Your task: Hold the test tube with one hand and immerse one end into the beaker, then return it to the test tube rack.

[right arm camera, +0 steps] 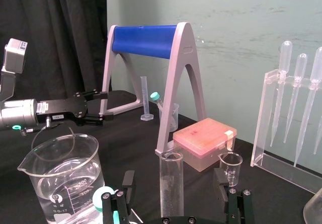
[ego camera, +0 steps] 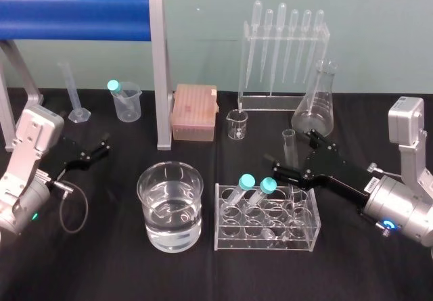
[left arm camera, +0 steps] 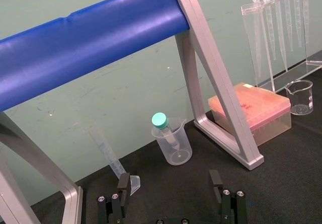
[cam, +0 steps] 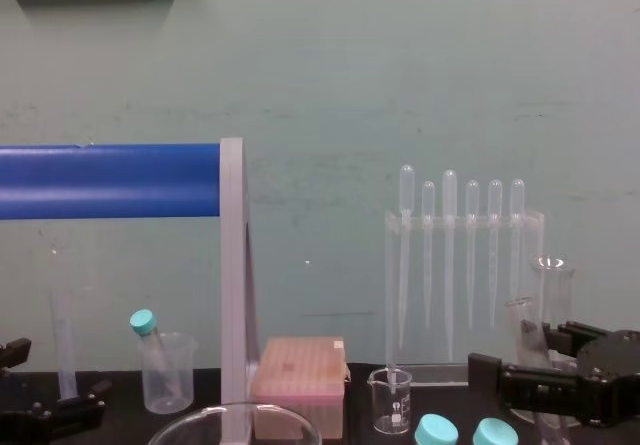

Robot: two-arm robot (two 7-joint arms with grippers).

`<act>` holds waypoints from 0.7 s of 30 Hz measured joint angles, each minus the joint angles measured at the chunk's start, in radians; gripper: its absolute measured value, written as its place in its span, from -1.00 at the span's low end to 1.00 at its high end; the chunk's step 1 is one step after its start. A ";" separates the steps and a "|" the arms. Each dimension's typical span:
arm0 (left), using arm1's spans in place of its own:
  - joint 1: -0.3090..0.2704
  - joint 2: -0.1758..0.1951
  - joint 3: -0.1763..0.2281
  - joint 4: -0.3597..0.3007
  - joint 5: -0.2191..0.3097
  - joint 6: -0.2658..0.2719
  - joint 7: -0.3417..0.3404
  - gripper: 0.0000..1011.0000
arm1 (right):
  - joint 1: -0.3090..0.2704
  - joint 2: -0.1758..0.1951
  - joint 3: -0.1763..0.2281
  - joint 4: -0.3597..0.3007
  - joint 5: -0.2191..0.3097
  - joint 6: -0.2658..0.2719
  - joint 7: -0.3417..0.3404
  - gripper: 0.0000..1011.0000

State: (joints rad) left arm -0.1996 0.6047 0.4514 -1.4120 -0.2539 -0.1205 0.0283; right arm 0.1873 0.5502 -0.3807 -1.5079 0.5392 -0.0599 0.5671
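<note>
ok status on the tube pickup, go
Right gripper open, straddling the test tube, upright at back right of the rack. Left gripper open, parked far left. Beaker left of the rack; two teal-capped tubes lean in between.

Lab bench: pipette rack (ego camera: 284,51), conical flask (ego camera: 316,105), tube rack (ego camera: 267,218).

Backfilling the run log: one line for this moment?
phase pre-grasp | right pincer open, straddling test tube | test tube upright at rack rear | beaker untouched | left pincer open, parked left
</note>
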 joint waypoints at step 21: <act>0.000 0.000 0.000 0.000 0.000 0.000 0.000 0.98 | 0.000 0.001 0.000 0.000 0.000 -0.002 0.000 0.12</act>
State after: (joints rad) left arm -0.1996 0.6047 0.4514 -1.4120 -0.2539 -0.1206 0.0283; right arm 0.1873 0.5508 -0.3807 -1.5082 0.5394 -0.0617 0.5673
